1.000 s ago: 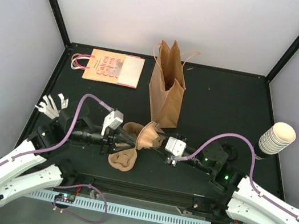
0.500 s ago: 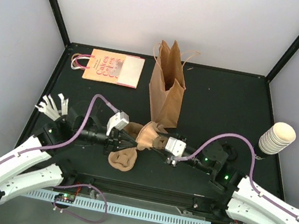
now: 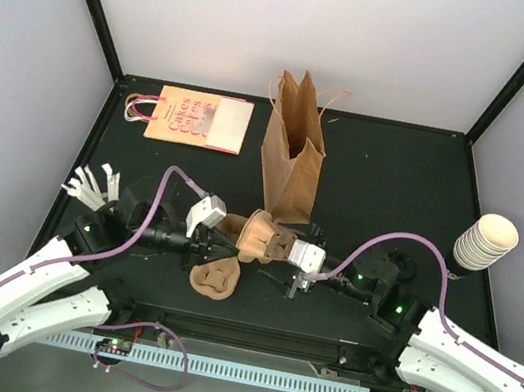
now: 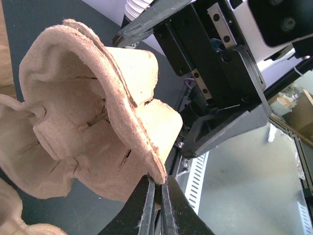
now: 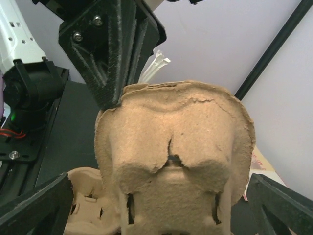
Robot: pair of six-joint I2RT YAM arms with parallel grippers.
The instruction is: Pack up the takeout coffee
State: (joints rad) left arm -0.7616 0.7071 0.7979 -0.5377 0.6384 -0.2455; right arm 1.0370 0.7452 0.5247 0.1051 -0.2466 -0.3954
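1. Takeout coffee shows in none of our views. From above we find no lidded cup on the table [image 3: 387,178], only a lidless cup stack [image 3: 486,241] at its right edge. The brown paper bag [image 3: 292,151] stands open behind the arms, likely ready for loading.
2. At the left wrist, the left hand [image 4: 157,182] pinches the rim of a pulp cup tray [image 4: 98,112], keeping it raised.
3. At the right wrist, the right hand [image 5: 156,203] stands wide, fingers clear either side of that tray. We judge the left hand alone carries it.
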